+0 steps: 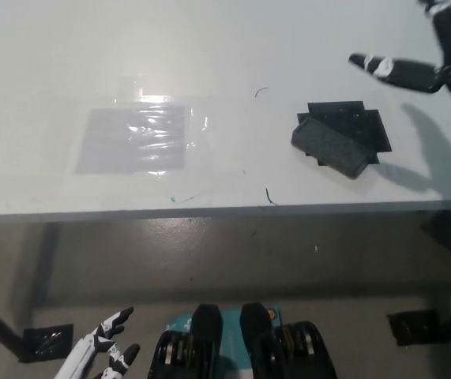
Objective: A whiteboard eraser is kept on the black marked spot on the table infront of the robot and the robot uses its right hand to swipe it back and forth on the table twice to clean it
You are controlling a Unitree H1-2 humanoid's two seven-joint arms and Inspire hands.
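Note:
The dark grey whiteboard eraser (329, 147) lies at a slant on the black marked spot (358, 126) on the white table (209, 55), right of centre. My black right hand (422, 63) is lifted well above and to the right of the eraser, near the picture's upper right edge, open, with one finger stretched out to the left and nothing held. It casts a shadow on the table right of the eraser. My white left hand (103, 355) rests low at the bottom left, below the table's edge, fingers apart.
A grey rectangle under shiny clear film (137, 138) is stuck on the table's left half. A few short dark pen marks (268, 195) lie between it and the eraser. The table's front edge (209, 212) crosses the middle; below it is the floor.

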